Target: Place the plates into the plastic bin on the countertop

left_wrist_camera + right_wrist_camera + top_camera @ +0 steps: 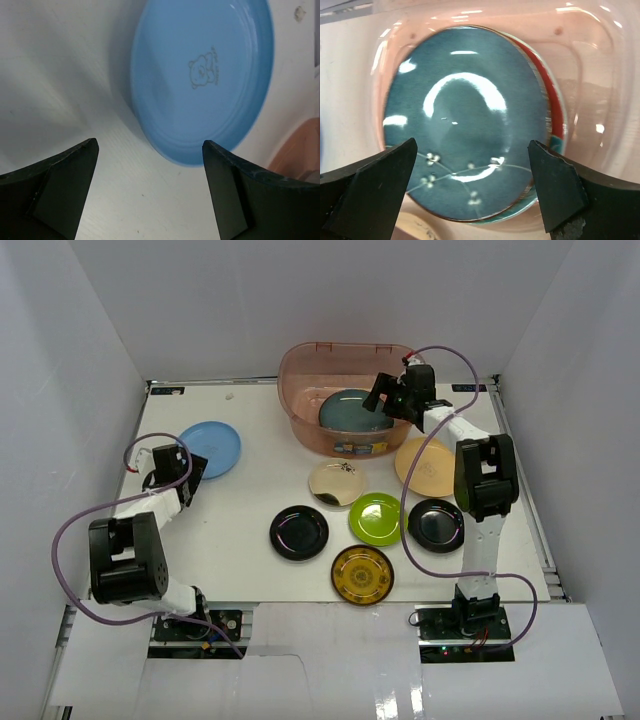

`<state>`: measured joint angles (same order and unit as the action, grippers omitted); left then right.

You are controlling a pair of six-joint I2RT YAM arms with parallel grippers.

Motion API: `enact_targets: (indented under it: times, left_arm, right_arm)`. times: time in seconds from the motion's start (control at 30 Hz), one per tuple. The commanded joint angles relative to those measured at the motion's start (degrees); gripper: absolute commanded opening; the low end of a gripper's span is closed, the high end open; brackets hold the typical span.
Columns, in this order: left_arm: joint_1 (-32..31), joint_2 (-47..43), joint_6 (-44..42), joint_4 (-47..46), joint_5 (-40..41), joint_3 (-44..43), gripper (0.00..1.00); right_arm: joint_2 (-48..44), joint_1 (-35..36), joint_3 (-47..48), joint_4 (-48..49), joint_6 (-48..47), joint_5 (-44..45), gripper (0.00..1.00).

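The plastic bin [300, 365] stands at the back middle of the countertop [250, 495]. Inside lies the dark teal plate [352, 412] on top of the red floral plate [551, 100]. My right gripper [388, 395] hovers open and empty over the bin's right rim; the teal plate [460, 120] lies below its jaws [472, 150]. The light blue plate [212, 448] lies at the left. My left gripper [190, 472] is open and empty just near of it, and the plate shows in the upper middle and right of the left wrist view [205, 75]. Cream [336, 482], lime green [375, 518], gold [362, 574], pale orange [425, 462] and two black plates [299, 532] [436, 524] lie on the countertop.
White walls close in the countertop on three sides. The loose plates cluster in front of the bin, between the two arms. The right arm's purple cable [405, 520] loops over the plates on the right.
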<state>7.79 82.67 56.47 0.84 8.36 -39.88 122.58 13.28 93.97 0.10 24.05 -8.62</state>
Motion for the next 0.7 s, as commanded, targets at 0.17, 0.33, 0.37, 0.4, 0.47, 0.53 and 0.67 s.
enact_targets:
  times: [0.17, 0.33, 0.37, 0.4, 0.47, 0.53, 0.67]
  left_arm:
    - [3.3, 10.0, -0.1, -2.7, -3.1, -5.4, 0.9]
    - [3.6, 13.0, -0.8, -2.9, -3.7, -8.2, 0.77]
    - [3.6, 13.7, -1.4, -3.1, -3.7, -8.7, 0.75]
    - [3.6, 14.2, -1.5, -3.0, -3.6, -9.0, 0.73]
    - [3.6, 15.7, -1.8, -1.7, -2.7, -9.7, 0.68]
    - [3.7, 16.5, -2.2, -1.2, -2.7, -10.7, 0.54]
    - [3.8, 17.0, -4.3, -1.1, -4.7, -11.5, 0.0]
  right_arm:
    - [-17.0, 1.0, -4.1, 3.8, -3.2, -2.4, 0.94]
    - [-29.9, 0.3, -16.1, 5.9, -1.2, -0.8, 0.63]
    - [-34.8, -0.6, -19.0, 6.3, -0.4, 1.3, 0.5]
    - [-37.2, -1.2, -25.4, 7.6, 0.5, 2.4, 0.27]
    - [-43.0, -4.8, -31.9, 9.0, 3.2, 4.0, 0.11]
    - [-47.1, -8.9, -40.5, 9.2, 7.4, 5.7, 0.08]
    - [-51.6, -22.3, -53.0, 9.9, 13.3, 7.9, 0.33]
